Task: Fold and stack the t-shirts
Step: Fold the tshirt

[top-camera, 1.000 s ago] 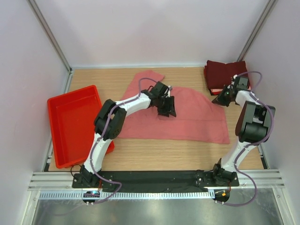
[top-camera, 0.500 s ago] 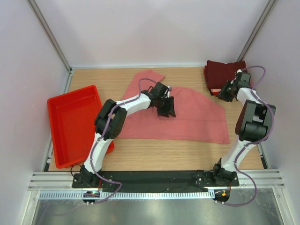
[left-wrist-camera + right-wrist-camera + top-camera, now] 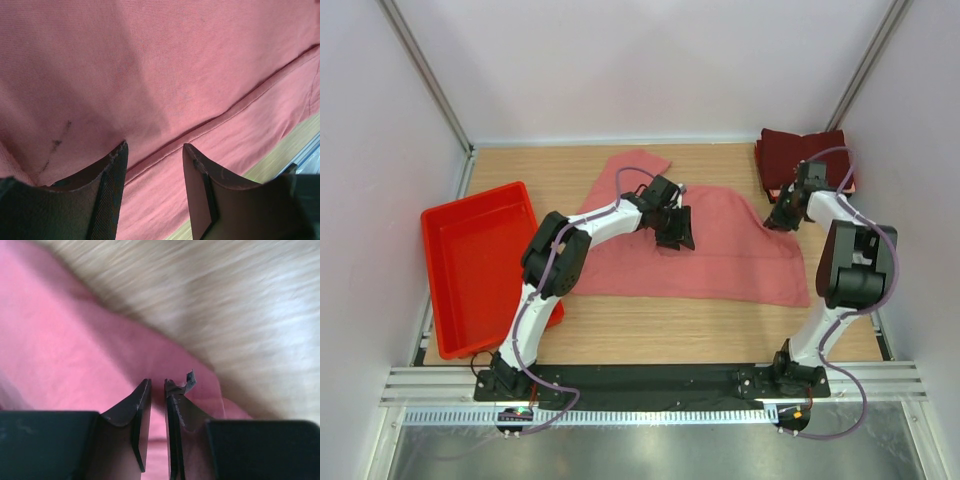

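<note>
Wooden table (image 3: 650,325), roughly halfway: maroon t-shirts (image 3: 798,148) folded, stacked; salmon-pink t-shirt (image 3: 740,255) flat, partly folded. Left gripper (image 3: 153,151) spread over it, right gripper (image 3: 158,383) pinched nearly shut.

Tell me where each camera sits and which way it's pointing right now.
Top external: above and behind the bases, looking down on the table; both arms show.
Left wrist: behind the left gripper, looking down on the salmon-pink t-shirt; its two fingers show.
Right wrist: behind the right gripper, facing the shirt's edge and bare wood; its fingers show.
Shared: all three see the pink shirt.
</note>
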Controlling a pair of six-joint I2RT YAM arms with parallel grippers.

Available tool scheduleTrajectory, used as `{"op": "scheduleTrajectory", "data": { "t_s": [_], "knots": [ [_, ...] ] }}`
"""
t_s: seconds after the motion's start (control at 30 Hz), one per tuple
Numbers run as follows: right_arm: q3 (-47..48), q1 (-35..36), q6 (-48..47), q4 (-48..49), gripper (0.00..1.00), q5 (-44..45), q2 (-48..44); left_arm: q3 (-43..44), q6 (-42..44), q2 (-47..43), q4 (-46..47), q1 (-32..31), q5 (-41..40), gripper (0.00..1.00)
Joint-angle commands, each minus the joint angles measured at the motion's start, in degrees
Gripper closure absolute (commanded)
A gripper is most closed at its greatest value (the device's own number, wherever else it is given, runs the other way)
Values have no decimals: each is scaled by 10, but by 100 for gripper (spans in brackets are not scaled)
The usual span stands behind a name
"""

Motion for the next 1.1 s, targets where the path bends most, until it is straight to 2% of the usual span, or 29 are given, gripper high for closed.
{"op": "scheduleTrajectory", "data": {
  "t_s": [0.0,0.3,0.5,0.53,0.6,0.7,0.8,0.87,1.07],
  "knots": [
    [-18,35,-11,-20,76,57,-80,-6,6,12,-19,1,-19,50],
    [-89,40,18,3,77,81,-102,-6,0,17,-16,1,-16,50],
    [-41,28,23,9,77,126,-102,-14,0,8,-15,1,-23,50],
    [-18,15,23,13,75,112,-96,-14,-1,9,-15,1,-21,50],
    [3,3,22,14,56,75,-80,-14,-3,9,-16,2,-16,50],
    [31,-14,-4,2,39,25,-47,-25,-8,0,-10,1,-14,50],
    [57,-43,-17,-16,37,-13,-14,-24,-5,0,-10,1,-15,50],
    [49,-68,-13,9,34,-51,-16,-21,-4,1,-10,1,-11,50],
    [92,-78,-78,-12,28,-163,50,-8,-10,12,-10,1,9,50]
  ]
}}
